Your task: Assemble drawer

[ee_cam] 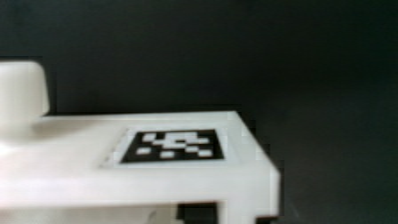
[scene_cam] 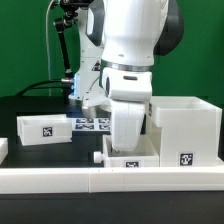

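Observation:
The large white casing (scene_cam: 185, 125) stands at the exterior view's right, its tag facing front. One shallow white tray (scene_cam: 45, 128) lies at the left. A second tray (scene_cam: 130, 160) sits right under my hand, beside the casing and against the front rail. In the wrist view this tray (ee_cam: 178, 175) fills the lower part, very close, with its tag (ee_cam: 178, 145) showing. My gripper (scene_cam: 129, 148) is down at this tray. Its fingers are hidden by the hand and the tray, so I cannot tell whether they are open or shut.
The marker board (scene_cam: 92, 123) lies flat behind the trays. The long low white border rail (scene_cam: 100, 182) runs along the table's front. A black stand (scene_cam: 66, 50) rises at the back left. A white block (ee_cam: 18, 90) shows at the wrist view's edge.

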### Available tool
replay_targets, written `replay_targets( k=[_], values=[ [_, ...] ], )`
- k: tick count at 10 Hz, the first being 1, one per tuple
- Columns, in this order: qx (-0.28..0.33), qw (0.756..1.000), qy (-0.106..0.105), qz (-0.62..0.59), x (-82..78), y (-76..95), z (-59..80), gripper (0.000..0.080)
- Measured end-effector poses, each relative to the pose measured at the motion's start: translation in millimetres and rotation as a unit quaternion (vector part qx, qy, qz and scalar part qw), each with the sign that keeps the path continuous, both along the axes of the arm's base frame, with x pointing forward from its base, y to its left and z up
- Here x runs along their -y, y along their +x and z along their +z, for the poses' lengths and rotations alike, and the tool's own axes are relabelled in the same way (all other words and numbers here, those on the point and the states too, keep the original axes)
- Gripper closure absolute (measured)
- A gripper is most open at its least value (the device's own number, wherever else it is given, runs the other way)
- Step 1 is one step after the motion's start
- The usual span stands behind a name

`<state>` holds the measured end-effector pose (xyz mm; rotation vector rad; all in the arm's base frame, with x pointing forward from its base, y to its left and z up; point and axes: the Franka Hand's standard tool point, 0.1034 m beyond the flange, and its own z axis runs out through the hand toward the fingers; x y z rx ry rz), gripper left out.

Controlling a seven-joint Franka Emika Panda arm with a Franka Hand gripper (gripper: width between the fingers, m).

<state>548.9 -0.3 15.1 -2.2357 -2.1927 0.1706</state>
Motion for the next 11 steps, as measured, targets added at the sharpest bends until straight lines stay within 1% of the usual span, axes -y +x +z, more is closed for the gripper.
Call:
replay_targets(
  k=[3, 11],
  values=[
    [-0.001, 1.000, -0.004, 0.011, 1.0, -0.2, -0.3, 0.0757],
    [0.001, 1.000, -0.002, 0.015, 6.5, -1.4, -0.3, 0.0757]
  ],
)
